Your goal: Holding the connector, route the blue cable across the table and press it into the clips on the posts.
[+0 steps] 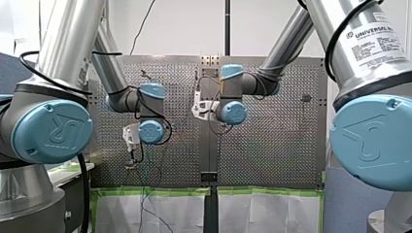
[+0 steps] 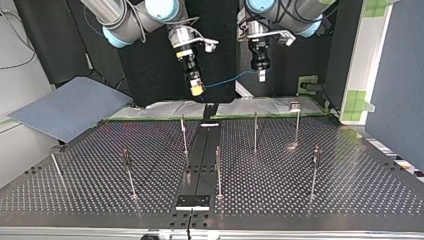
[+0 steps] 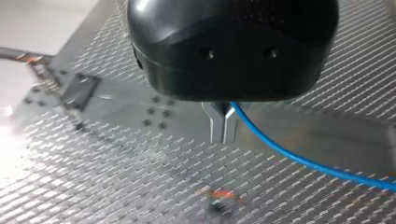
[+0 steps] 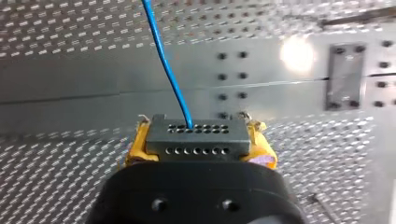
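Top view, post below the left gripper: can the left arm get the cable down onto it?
Probably yes. The left gripper, shut on the cable, hangs above and beyond that post with nothing between them. The cable runs free through the air to the right gripper.

Robot's left arm [image 1: 73, 39] and right arm [image 1: 335, 24]: bare silver tubes, dark grey collars, round light-blue joint caps [image 1: 51, 131] embossed with a UR logo. White label [image 1: 374, 41] on the right arm, black print starting "UNIVERSAL". Thin black cables [image 1: 36, 68] loop loosely along both arms. The left gripper [image 3: 223, 137]: glossy rounded black housing [image 3: 233, 46], two small holes in its face, thin flat metal fingers [image 3: 215, 126]. The right gripper [image 4: 196, 140]: black body [image 4: 196, 196] with two screw holes, yellow pads [image 4: 134, 148], frayed at the edges.
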Motion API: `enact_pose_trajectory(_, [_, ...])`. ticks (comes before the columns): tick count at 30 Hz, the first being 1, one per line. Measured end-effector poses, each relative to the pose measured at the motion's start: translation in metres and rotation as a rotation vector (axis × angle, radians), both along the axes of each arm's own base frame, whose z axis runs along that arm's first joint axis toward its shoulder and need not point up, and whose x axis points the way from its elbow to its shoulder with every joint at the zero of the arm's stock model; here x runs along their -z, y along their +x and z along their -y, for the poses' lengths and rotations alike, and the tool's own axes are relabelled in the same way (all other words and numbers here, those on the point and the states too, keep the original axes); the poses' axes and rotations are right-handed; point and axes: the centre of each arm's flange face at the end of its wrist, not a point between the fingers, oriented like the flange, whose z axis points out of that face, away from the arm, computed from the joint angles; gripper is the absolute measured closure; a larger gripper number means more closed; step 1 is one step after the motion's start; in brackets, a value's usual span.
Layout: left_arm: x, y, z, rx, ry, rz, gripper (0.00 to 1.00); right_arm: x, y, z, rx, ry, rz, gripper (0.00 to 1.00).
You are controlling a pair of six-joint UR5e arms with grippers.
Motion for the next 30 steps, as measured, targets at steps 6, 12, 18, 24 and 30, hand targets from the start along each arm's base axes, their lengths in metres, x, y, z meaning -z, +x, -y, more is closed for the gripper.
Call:
enact_pose_trajectory(6, [-0.035, 0.019, -0.009, -0.087, -0.022, 0.044, 1.0, -0.043, 0.007, 0.005, -0.029, -0.035, 0.034, 1.0])
enact_pose_trajectory(12, [-0.058, 0.026, -0.026, -0.161, -0.026, 0.057, 1.0, -0.061, 0.015, 0.01, -0.054, -0.041, 0.035, 1.0])
enact_pose_trajectory(18, [-0.073, 0.031, -0.041, -0.175, -0.035, 0.063, 1.0, -0.073, 0.025, 0.015, -0.077, -0.033, 0.029, 1.0])
enact_pose_trajectory(24, [-0.088, 0.031, -0.051, -0.158, -0.055, 0.069, 1.0, -0.074, 0.032, 0.016, -0.09, -0.009, 0.005, 1.0])
enact_pose_trajectory(30, [-0.105, 0.026, -0.052, -0.118, -0.076, 0.076, 1.0, -0.078, 0.043, 0.015, -0.106, 0.01, -0.013, 1.0])
